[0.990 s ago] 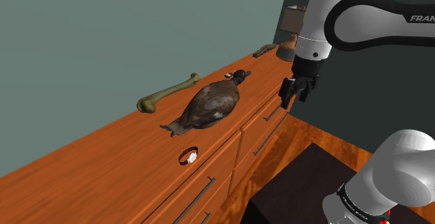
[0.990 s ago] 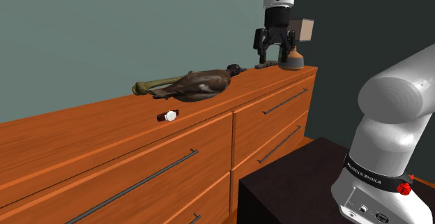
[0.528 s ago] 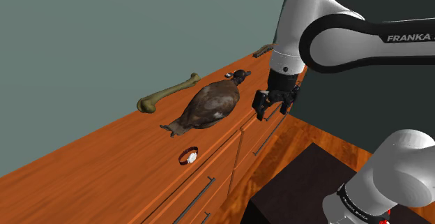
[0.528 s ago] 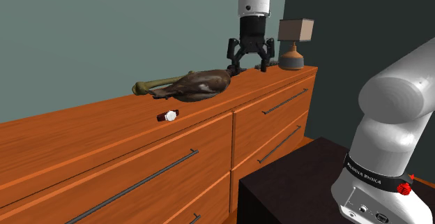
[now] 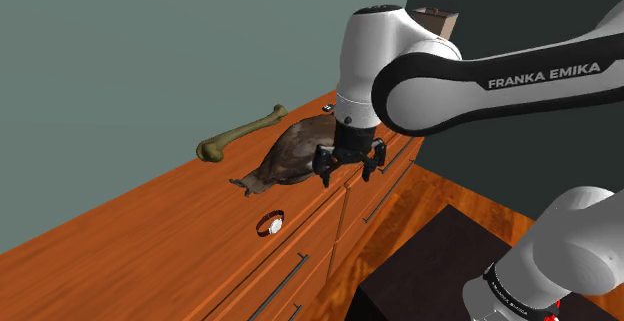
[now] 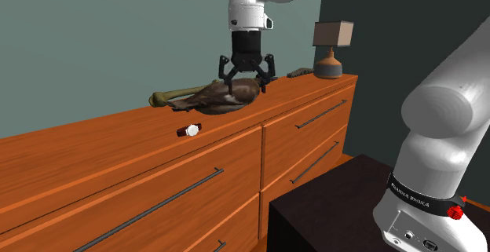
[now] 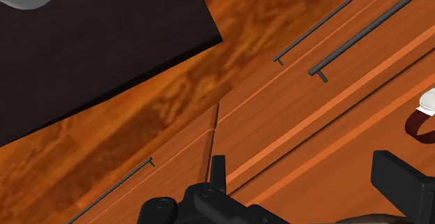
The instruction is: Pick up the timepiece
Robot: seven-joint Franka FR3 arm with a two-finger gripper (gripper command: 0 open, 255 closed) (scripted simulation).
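Watch (image 5: 270,224) shows a white face and dark-red strap.

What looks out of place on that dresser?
A brown duck lies flopped on its side on the dresser top, with a big olive bone near it, toward the wall: odd things to find on furniture. The small watch lies near the front edge. Nothing looks spilled or broken.

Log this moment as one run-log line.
phase: pre-grasp | end effector: open, empty, near bird | watch: on dresser top, not held
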